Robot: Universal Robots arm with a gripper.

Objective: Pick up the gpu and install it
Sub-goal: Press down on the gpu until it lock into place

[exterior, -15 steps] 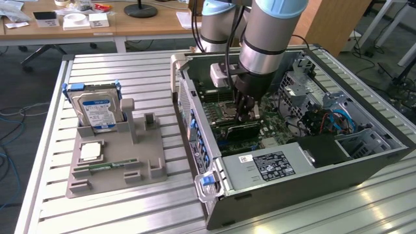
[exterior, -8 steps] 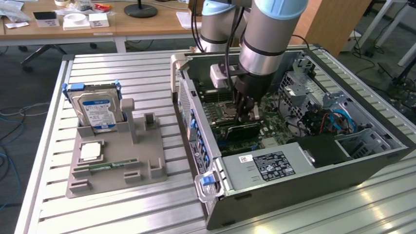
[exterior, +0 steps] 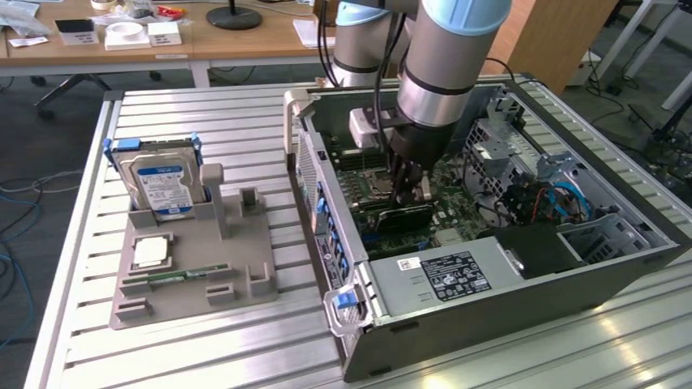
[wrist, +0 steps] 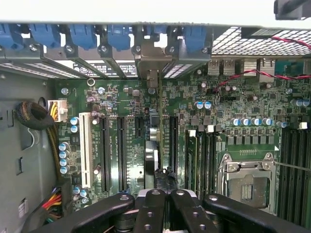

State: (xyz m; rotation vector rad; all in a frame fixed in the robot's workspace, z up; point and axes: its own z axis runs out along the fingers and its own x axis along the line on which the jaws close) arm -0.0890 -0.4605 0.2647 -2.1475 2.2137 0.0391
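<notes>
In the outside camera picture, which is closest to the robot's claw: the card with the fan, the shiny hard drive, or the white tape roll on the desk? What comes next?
1. The card with the fan: right under the claw, inside the computer case.
2. The hard drive: standing in the grey holder, toward the exterior view's left.
3. The tape roll: far back on the wooden desk.

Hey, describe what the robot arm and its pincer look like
The robot arm is a thick silver-grey metal tube with light blue joint caps and a darker metal band low down. Black cables run alongside it. A small pale box sits at the wrist. The pincer is black, with jointed linkage fingers studded with round silver pivot pins.
</notes>
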